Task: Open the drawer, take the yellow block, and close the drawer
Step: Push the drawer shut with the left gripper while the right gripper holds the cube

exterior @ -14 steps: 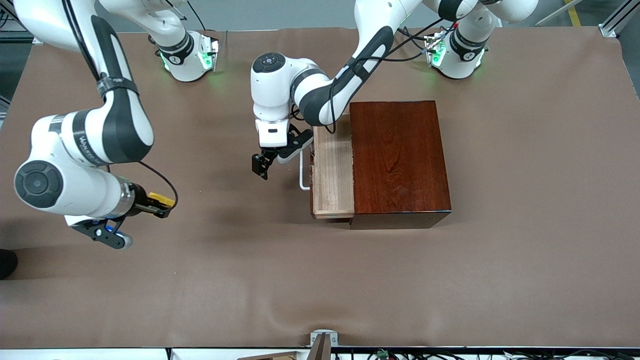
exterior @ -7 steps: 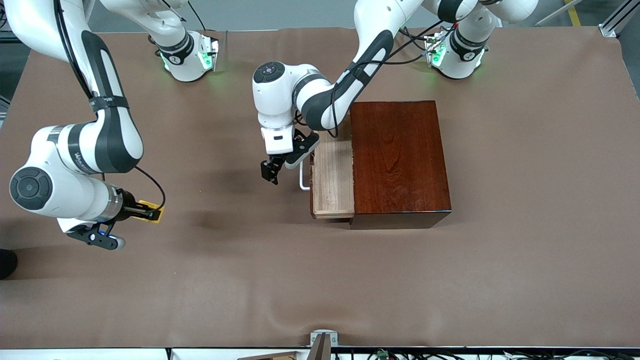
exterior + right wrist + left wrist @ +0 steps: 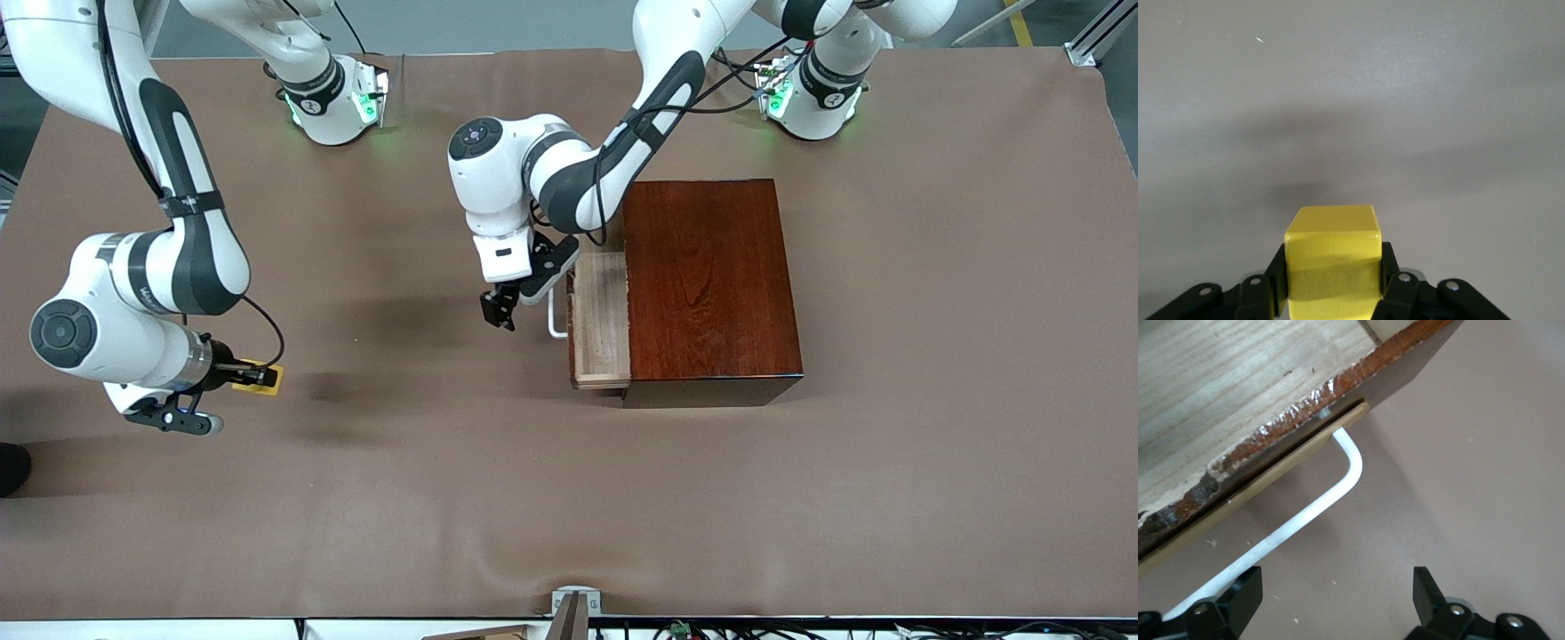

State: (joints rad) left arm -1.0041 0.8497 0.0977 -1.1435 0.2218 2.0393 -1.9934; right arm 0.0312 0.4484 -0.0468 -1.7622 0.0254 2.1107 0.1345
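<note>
The drawer (image 3: 600, 320) of the reddish-brown wooden box (image 3: 711, 276) stands partly open, its pale wooden inside showing and empty where visible. Its white handle (image 3: 556, 318) faces the right arm's end of the table. My left gripper (image 3: 500, 311) is open just in front of the handle. In the left wrist view the handle (image 3: 1305, 513) runs past one of the fingers (image 3: 1238, 593), and my left gripper (image 3: 1335, 597) holds nothing. My right gripper (image 3: 253, 377) is shut on the yellow block (image 3: 269, 379), well above the cloth at the right arm's end. The block (image 3: 1331, 257) sits between the pads.
Brown cloth (image 3: 569, 498) covers the whole table. The wooden box is the only large obstacle. Both arm bases (image 3: 333, 98) stand along the edge farthest from the front camera.
The drawer has slid partway back into the box as my left gripper moved toward it at the handle. My right gripper has carried the yellow block lower, toward the cloth.
</note>
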